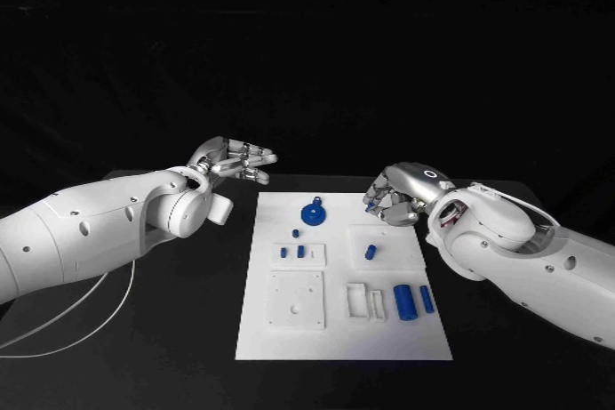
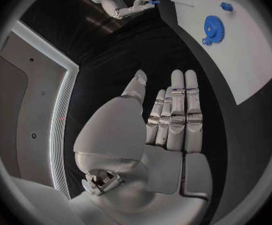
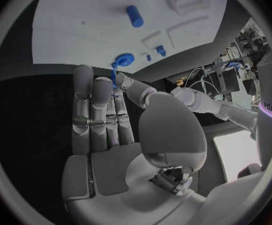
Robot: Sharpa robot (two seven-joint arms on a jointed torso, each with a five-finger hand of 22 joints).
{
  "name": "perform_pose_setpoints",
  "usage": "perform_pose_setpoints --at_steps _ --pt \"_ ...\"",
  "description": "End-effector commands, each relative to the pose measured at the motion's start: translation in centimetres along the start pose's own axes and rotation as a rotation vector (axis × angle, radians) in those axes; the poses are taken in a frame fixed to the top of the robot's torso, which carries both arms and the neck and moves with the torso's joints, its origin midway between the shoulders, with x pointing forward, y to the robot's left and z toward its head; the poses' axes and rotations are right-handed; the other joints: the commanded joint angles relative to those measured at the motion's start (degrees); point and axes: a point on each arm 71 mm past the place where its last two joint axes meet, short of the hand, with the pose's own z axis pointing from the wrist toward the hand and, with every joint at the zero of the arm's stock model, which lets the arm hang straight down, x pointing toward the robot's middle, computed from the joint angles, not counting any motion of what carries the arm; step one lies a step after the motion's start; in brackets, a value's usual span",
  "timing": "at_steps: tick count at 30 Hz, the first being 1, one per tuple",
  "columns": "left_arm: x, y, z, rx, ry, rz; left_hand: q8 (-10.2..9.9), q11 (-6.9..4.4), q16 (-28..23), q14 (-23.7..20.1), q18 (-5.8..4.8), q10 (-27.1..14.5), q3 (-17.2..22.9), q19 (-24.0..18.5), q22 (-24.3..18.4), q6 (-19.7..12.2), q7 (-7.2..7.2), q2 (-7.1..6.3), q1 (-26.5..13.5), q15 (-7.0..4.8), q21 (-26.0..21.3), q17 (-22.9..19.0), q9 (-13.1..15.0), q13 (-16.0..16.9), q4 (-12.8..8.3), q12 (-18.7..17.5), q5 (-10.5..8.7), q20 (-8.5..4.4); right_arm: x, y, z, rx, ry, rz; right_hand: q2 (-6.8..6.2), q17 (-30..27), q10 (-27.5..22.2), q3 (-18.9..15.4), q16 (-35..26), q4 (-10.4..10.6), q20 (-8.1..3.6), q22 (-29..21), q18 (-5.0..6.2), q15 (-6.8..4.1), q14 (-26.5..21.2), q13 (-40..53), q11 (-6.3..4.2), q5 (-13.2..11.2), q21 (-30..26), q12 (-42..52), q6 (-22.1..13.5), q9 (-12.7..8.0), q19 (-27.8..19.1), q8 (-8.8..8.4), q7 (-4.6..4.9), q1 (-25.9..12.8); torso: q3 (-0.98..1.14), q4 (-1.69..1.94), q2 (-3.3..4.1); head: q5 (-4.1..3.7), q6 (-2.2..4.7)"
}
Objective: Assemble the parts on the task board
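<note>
The white task board (image 1: 385, 334) lies mid-table. At its far end lies a blue gear (image 1: 314, 215), also in the left wrist view (image 2: 214, 29) and the right wrist view (image 3: 126, 60). Two small blue parts (image 1: 292, 250) sit in a plate at the left, a blue peg (image 1: 369, 251) in a plate at the right, and two blue cylinders (image 1: 414, 300) lie nearer me. My left hand (image 1: 237, 161) hovers off the board's far left corner, fingers straight and empty (image 2: 173, 115). My right hand (image 1: 395, 196) hangs over the far right edge, thumb and finger pinching a thin blue part (image 3: 114, 75).
A square white plate with holes (image 1: 296, 299) and a small white bracket (image 1: 364, 301) sit on the board's near half. A white cable (image 1: 90, 325) loops over the black table to the left. Bare black table surrounds the board.
</note>
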Motion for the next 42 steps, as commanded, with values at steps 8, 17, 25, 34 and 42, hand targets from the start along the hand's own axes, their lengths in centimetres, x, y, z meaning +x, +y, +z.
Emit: perform_pose_setpoints --at_steps 8,17,25,34,42 --pt "0.3 -0.6 0.5 0.054 -0.053 -0.021 -0.21 -0.34 -0.49 -2.01 -0.6 1.71 -0.33 -1.08 -0.81 1.09 -0.65 0.65 0.57 0.35 0.01 -0.48 0.02 0.07 -0.48 0.28 0.51 0.25 1.4 4.6 -1.0 -0.117 -0.022 0.09 0.07 -0.17 1.02 0.15 -0.2 0.1 0.05 0.45 1.11 -0.47 -0.07 0.04 -0.48 0.22 -0.6 0.25 0.37 0.09 0.49 0.22 -0.19 0.17 -0.06 0.04 -0.12 2.52 -0.42" --pt "1.4 -0.8 1.0 0.059 -0.045 -0.025 -0.19 -0.26 -0.44 -3.07 -0.64 1.94 -0.71 -1.76 -1.59 1.27 -0.31 1.29 0.84 0.6 0.07 -0.88 0.01 0.06 -0.78 0.28 0.56 0.51 5.1 8.1 -1.8 -0.199 0.077 0.091 0.17 -0.31 0.95 -0.01 -0.28 -0.01 0.06 1.29 1.06 -0.44 -0.04 0.04 -0.46 0.25 -1.48 0.25 0.32 0.09 0.76 0.22 -0.17 0.14 -0.06 0.05 -0.11 3.93 -0.99" --pt "2.2 -0.8 1.3 0.055 -0.033 -0.025 -0.17 -0.2 -0.46 -3.37 -0.65 1.79 -1.0 -1.88 -2.13 1.49 -0.36 1.7 1.01 0.69 0.09 -1.07 0.03 0.06 -0.96 0.28 0.71 0.59 7.8 9.4 -2.6 -0.231 0.156 0.077 0.23 -0.34 0.95 -0.07 -0.28 -0.09 0.06 1.48 1.07 -0.46 -0.02 0.04 -0.46 0.28 -1.67 0.25 0.34 0.1 0.79 0.23 -0.17 0.13 -0.09 0.05 -0.03 4.97 -1.66" --pt "2.7 -0.8 1.4 0.054 -0.016 -0.026 -0.19 -0.19 -0.47 -3.55 -0.66 1.77 -1.05 -2.01 -2.28 1.57 -0.35 1.76 1.06 0.74 0.07 -1.13 0.02 0.06 -0.96 0.3 0.71 0.65 9.4 10.2 -2.7 -0.244 0.185 0.074 0.28 -0.37 0.95 -0.09 -0.31 -0.17 0.05 1.68 1.09 -0.46 -0.05 0.04 -0.46 0.3 -1.86 0.26 0.32 0.11 0.84 0.23 -0.17 0.11 -0.03 0.13 -0.04 6.03 -2.41" --pt "2.8 -0.8 1.4 0.055 -0.003 -0.03 -0.19 -0.15 -0.42 -3.68 -0.64 1.7 -1.25 -2.07 -2.73 1.24 -0.26 2.0 1.07 0.78 0.13 -1.21 0.02 0.06 -0.94 0.29 0.65 0.71 10.3 10.1 -2.9 -0.24 0.217 0.063 0.43 -0.43 0.99 -0.17 -0.3 -0.44 0.03 2.56 1.11 -0.49 -0.05 0.05 -0.47 0.33 -2.55 0.26 0.33 0.14 1.1 0.23 -0.18 -0.02 -0.15 0.01 -0.04 6.34 -2.64"
